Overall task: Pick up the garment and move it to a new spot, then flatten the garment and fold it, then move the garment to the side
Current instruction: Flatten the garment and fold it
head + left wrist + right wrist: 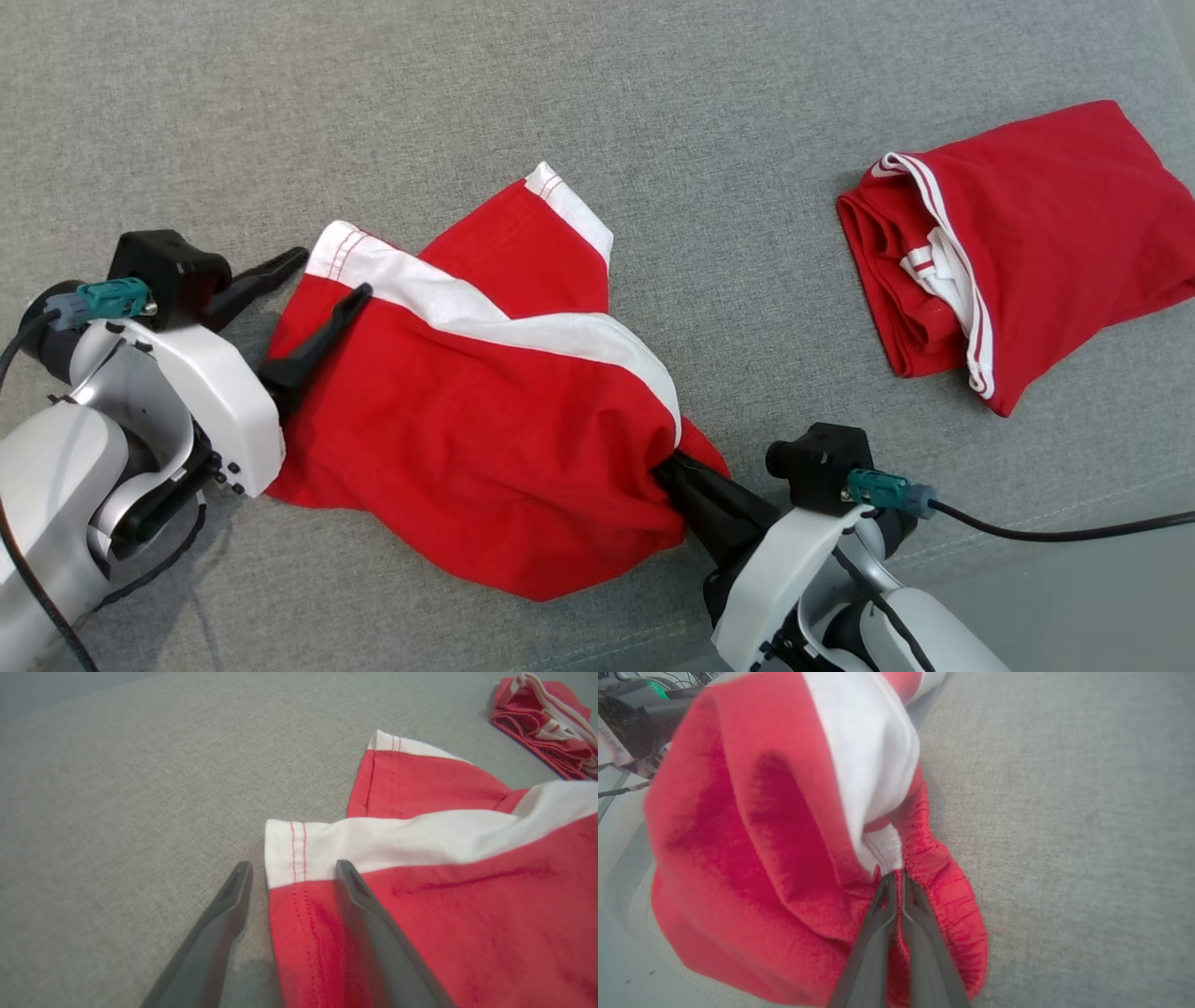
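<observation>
White forearms (224, 401), black jaws, teal cable plugs (112, 299).

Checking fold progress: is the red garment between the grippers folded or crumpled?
Crumpled, not folded: the red garment lies bunched, white band twisted, one end pinched in the right gripper.

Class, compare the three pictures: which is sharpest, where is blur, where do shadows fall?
Head view: sharp and evenly lit, soft shadow beneath the left gripper. Left wrist view: its fingers look soft close to the lens. Right wrist view: the garment is blurred near the right gripper.
</observation>
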You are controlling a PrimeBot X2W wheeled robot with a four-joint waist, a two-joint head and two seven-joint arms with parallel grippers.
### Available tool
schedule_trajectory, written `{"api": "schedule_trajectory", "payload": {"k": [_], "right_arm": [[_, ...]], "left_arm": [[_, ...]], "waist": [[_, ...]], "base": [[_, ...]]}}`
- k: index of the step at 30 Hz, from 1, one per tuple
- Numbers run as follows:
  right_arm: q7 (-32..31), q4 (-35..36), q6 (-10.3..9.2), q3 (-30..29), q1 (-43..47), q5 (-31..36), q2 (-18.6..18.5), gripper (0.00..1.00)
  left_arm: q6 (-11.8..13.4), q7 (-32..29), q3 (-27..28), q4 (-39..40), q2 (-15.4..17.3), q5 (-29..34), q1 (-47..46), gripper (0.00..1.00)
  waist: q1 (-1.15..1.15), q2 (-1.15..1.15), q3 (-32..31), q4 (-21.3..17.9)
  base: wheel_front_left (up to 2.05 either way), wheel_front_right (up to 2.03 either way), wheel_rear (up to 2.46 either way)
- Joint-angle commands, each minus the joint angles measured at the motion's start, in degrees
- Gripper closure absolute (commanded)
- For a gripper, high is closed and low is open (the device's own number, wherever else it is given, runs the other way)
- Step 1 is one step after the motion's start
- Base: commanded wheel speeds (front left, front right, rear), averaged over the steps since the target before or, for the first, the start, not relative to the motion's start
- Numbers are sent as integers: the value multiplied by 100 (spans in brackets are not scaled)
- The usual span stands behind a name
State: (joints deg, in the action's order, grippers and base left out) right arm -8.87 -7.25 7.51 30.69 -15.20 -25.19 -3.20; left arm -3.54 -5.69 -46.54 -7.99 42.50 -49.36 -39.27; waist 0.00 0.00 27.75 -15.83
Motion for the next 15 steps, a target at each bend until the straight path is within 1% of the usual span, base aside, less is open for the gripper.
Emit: {"api": "schedule_trajectory", "payload": {"k": [1, 3, 6, 8, 9, 10, 11, 15], "right_arm": [[-37, 31, -2, 164, -89, -35, 32, 100], [-28, 18, -2, 210, -119, -64, 32, 100], [13, 20, -2, 288, -154, -104, 32, 100], [47, 14, -2, 319, -170, -130, 32, 100], [47, 14, -2, 319, -170, -130, 32, 100], [57, 9, -2, 330, -175, -137, 32, 100], [80, -6, -2, 331, -185, -143, 32, 100], [122, -29, -2, 266, -190, -120, 32, 100]], "left_arm": [[1, -62, 218, 100, 219, -61, -76, 4], [21, -79, 226, 93, 230, -78, -78, 0], [55, -100, 248, 96, 246, -127, -62, 0], [66, -114, 275, 100, 238, -207, -43, 7], [66, -114, 275, 100, 238, -207, -43, 7], [59, -120, 276, 116, 240, -223, -44, 14], [34, -115, 295, 153, 219, -297, -39, 100], [-7, 46, 380, 250, 179, -378, -46, 100]], "waist": [[0, 0, 6, -17], [0, 0, 9, -54], [0, 0, 26, -122], [0, 0, 25, -156], [0, 0, 25, -156], [0, 0, 26, -170], [0, 0, 20, -178], [0, 0, -11, -120]], "base": [[0, 0, 0], [0, 0, 0], [0, 0, 0], [0, 0, 0], [0, 0, 0], [0, 0, 0], [0, 0, 0], [0, 0, 0]]}}
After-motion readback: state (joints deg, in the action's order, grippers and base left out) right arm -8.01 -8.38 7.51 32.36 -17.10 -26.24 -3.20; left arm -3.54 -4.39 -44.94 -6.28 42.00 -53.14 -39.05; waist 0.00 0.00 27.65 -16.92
